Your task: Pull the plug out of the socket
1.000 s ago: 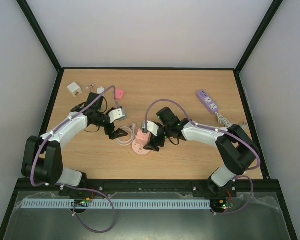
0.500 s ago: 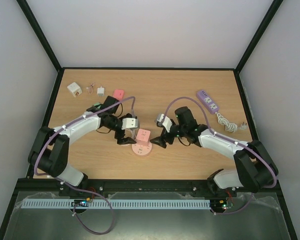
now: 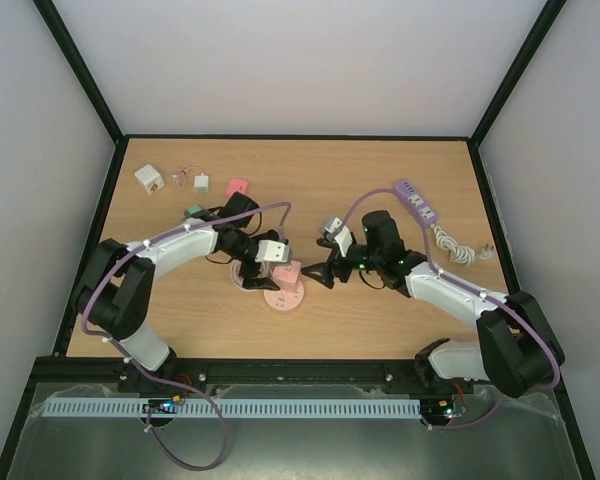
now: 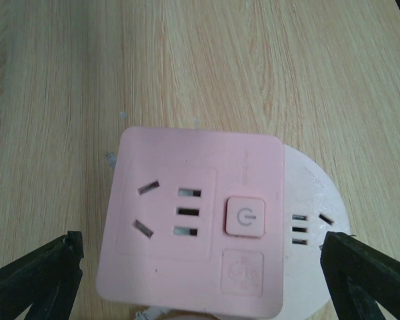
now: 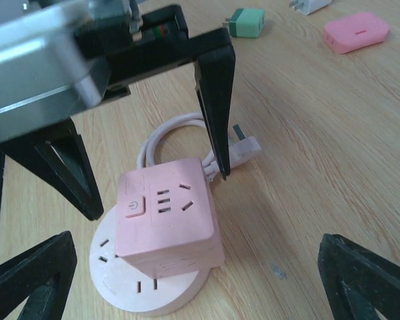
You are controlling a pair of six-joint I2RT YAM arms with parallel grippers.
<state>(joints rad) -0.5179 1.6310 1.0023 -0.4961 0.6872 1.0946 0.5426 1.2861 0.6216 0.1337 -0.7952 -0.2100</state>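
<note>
Pink socket [image 3: 283,288], a pale round disc base with a square pink outlet block [image 4: 193,220] seated on top of it, sits on the light wooden table [image 3: 380,325] near the middle, slightly toward the left arm's side. Its thin pale-pink cable [image 5: 165,133] lies coiled on the wood just behind it, the cable's own plug resting beside the coil. We see the left gripper [image 4: 201,248] hanging directly over the block with its black fingers [image 5: 213,113] spread to their widest, one on each side; a gap shows between each finger and the block, so nothing is gripped. The right gripper [image 3: 321,277] sits just beside the socket on the right arm's side, its jaws also spread wide and holding nothing. Farther back we can make out a green adapter [image 5: 248,22], a small flat pink box [image 5: 355,31] and a white cube adapter [image 3: 148,178], and a long lilac power strip [image 3: 417,201] lies well apart on the right.
</note>
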